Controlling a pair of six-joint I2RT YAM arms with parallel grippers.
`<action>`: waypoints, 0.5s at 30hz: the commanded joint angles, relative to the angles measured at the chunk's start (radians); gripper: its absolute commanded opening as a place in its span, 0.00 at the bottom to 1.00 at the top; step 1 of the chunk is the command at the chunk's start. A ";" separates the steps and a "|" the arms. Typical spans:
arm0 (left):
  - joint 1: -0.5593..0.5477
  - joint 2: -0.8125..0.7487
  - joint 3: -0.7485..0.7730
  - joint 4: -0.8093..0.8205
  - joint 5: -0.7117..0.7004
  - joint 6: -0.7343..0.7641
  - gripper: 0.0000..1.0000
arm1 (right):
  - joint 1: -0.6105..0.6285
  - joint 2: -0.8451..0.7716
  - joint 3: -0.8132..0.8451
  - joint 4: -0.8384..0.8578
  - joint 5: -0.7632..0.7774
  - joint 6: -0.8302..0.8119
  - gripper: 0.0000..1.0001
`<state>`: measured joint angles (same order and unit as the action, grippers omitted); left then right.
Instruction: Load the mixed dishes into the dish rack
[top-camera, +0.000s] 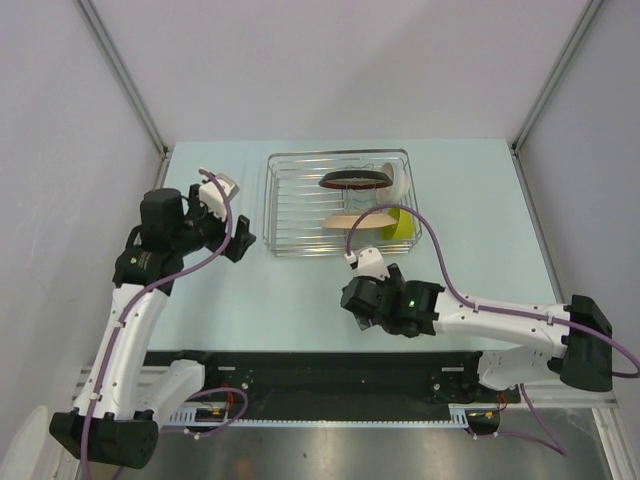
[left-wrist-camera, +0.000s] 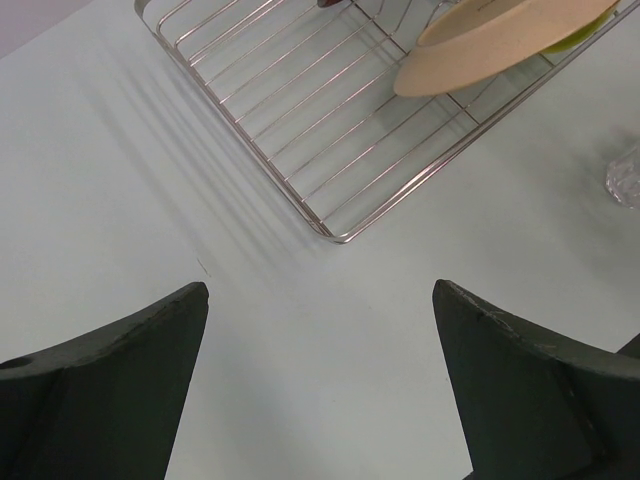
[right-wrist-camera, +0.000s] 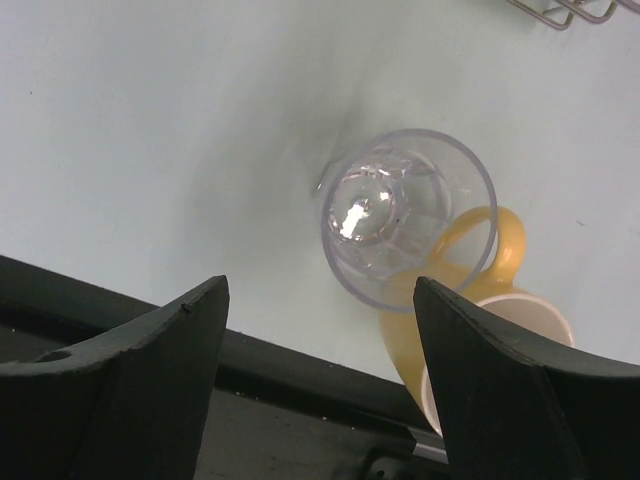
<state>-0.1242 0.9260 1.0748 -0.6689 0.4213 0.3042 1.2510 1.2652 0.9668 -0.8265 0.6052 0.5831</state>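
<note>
The step in hand looks like picking up the clear glass (right-wrist-camera: 400, 215), which stands on the tabletop (top-camera: 300, 290) close to its near edge, a little right of the middle and just short of the dish rack's (top-camera: 272, 205) near side. The right claw (right-wrist-camera: 318, 290) hangs over it released, with the glass roughly between its dark fingers and nothing gripped. The glass is smooth, transparent and round, with a faceted base that catches the light, so it will likely be slippery. A good grasp would come straight down, centre the fingers across the rim and close gently on the wall. The yellow handled cup (right-wrist-camera: 512, 240) sits just beside the glass, its loop handle showing through the clear wall. I cannot tell whether they touch, so the finger on that side needs care not to catch the handle. The cup looks glazed, yellow outside and pale inside. The rack sits toward the far edge of the tabletop, a low rectangle of thin shiny wire. It already holds a dark-red-rimmed plate (top-camera: 355, 180) on edge and a matte beige plate (left-wrist-camera: 500, 45) leaning at a slant, with a yellow-green piece (top-camera: 402, 225) behind it that I cannot identify. The left claw (left-wrist-camera: 320, 295) hovers released and empty over bare tabletop off the rack's near left corner. Free wire bays on the rack's left side look like the safest place for the glass.
</note>
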 joint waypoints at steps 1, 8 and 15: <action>0.006 -0.018 -0.018 0.008 0.002 -0.024 1.00 | -0.048 0.002 0.038 0.064 0.013 -0.023 0.79; 0.006 -0.016 -0.027 0.014 -0.004 -0.027 1.00 | -0.094 0.083 0.035 0.138 -0.039 -0.058 0.73; 0.006 -0.013 -0.030 0.011 -0.023 -0.017 1.00 | -0.117 0.137 0.009 0.171 -0.091 -0.040 0.64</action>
<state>-0.1242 0.9253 1.0508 -0.6689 0.4152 0.2962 1.1450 1.3952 0.9718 -0.7025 0.5381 0.5274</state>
